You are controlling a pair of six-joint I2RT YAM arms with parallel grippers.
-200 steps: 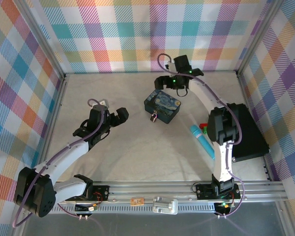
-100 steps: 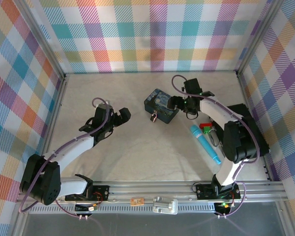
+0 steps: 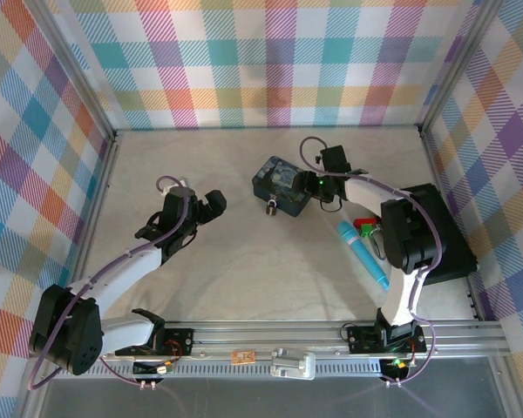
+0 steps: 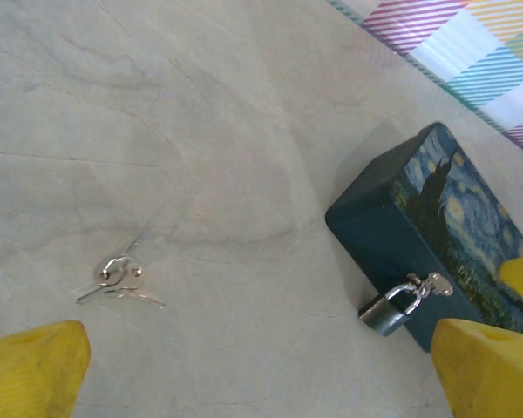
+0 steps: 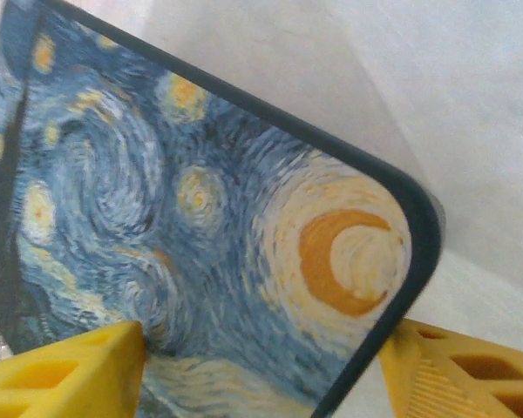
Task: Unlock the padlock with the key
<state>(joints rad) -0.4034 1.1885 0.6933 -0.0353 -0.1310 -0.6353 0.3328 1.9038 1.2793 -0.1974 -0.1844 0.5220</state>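
the blue painted tin [image 3: 281,183] is sitting shut, the padlock [image 4: 385,309] hanging on its hasp. the key [image 4: 122,283] is lying on the table well apart from it. a light-blue pen [image 3: 362,254] is lying nearby. the left gripper [image 4: 257,370] is hovering wide open, holding nothing. the right gripper [image 5: 261,374] is straddling the tin's corner; i cannot tell whether it is gripping.

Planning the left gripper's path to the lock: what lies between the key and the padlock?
Nothing. In the left wrist view, the pale table between the key and the padlock is bare.
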